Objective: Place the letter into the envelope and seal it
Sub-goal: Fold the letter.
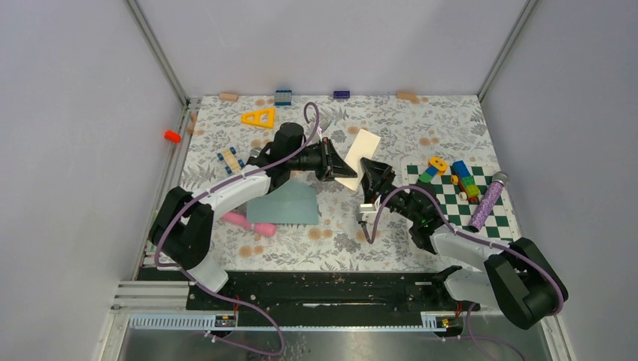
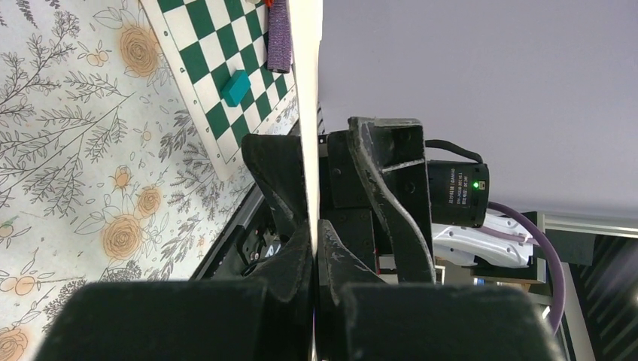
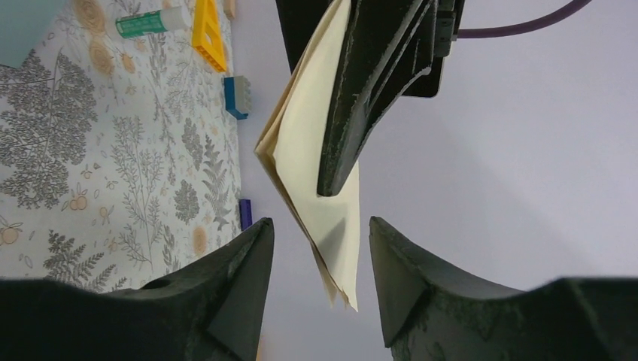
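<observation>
The letter (image 1: pixel 360 156) is a folded cream sheet held up off the table. My left gripper (image 1: pixel 332 161) is shut on its edge; in the left wrist view the letter (image 2: pixel 308 90) shows edge-on between the closed fingers (image 2: pixel 288 252). My right gripper (image 1: pixel 373 177) is open just right of it. In the right wrist view the letter's (image 3: pixel 312 162) lower corner hangs between the spread fingers (image 3: pixel 244 259), untouched. The teal-grey envelope (image 1: pixel 284 204) lies flat under the left arm, partly hidden by it.
A green checkered mat (image 1: pixel 451 208) at the right carries coloured blocks (image 1: pixel 465 180) and a purple glitter cylinder (image 1: pixel 489 201). A pink object (image 1: pixel 248 223) lies by the envelope. A yellow triangle (image 1: pixel 258 117), blue block (image 1: pixel 283 96) and purple block (image 1: pixel 341 95) sit at the back.
</observation>
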Available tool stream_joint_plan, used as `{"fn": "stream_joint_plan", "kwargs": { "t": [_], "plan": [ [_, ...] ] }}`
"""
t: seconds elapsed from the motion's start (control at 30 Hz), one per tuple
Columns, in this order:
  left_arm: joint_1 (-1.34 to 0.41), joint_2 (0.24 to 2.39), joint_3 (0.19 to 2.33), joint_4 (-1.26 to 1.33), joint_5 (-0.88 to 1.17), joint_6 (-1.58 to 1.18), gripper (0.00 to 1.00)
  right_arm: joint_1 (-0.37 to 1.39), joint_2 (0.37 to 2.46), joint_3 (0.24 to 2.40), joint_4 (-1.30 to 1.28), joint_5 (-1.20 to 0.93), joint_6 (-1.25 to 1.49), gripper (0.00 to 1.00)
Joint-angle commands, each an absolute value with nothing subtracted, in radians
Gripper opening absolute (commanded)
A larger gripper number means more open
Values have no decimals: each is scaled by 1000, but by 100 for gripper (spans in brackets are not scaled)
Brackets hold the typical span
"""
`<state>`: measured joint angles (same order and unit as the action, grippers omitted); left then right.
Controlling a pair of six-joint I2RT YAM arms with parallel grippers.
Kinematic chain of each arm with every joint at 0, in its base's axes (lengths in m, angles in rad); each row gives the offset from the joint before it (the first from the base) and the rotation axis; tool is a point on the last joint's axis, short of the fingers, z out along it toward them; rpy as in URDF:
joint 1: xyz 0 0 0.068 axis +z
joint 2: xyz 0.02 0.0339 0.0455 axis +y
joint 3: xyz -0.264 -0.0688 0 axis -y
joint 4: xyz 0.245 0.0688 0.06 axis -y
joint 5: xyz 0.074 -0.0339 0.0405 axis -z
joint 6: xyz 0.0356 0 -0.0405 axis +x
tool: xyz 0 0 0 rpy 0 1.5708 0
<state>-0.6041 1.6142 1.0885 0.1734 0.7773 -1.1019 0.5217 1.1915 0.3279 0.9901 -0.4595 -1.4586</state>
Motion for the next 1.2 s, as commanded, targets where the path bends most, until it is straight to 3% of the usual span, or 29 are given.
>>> {"fn": "stream_joint_plan", "kwargs": {
  "t": [0.0, 0.13, 0.27, 0.33, 0.5, 0.53, 0.7, 0.83, 0.9, 1.0, 1.17],
  "plan": [
    [-608, 1573, 1090, 251, 808, -1122, 0, 530, 1221, 322, 1200, -435, -1466, 52],
    [-609, 1570, 1080, 278, 821, -1143, 0, 529, 1283, 320, 1304, -431, -1473, 34],
    [-612, 1566, 1075, 293, 833, -1151, 2, 542, 1359, 314, 1437, -418, -1489, 9],
    [-612, 1561, 1067, 335, 847, -1168, 21, 551, 1380, 314, 1462, -396, -1513, 0],
    [-584, 1511, 1083, 363, 891, -1157, 91, 552, 1305, 314, 1437, -340, -1327, 0],
    [-567, 1496, 1089, 362, 897, -1150, 97, 553, 1272, 316, 1415, -331, -1297, 0],
    [-432, 1419, 1143, 356, 939, -1095, 99, 553, 1095, 351, 1150, -319, -1052, 0],
    [-345, 1373, 1211, 335, 1012, -1004, 99, 552, 934, 515, 697, -237, -677, 0],
    [-325, 1352, 1239, 290, 1050, -895, 99, 551, 914, 699, 280, -222, -554, 0],
    [-324, 1335, 1290, 123, 1042, -670, 99, 541, 975, 943, -163, -380, -427, 0],
    [-325, 1354, 1322, 2, 1033, -508, 99, 529, 1022, 1103, -362, -742, -219, 0]
  ]
}}
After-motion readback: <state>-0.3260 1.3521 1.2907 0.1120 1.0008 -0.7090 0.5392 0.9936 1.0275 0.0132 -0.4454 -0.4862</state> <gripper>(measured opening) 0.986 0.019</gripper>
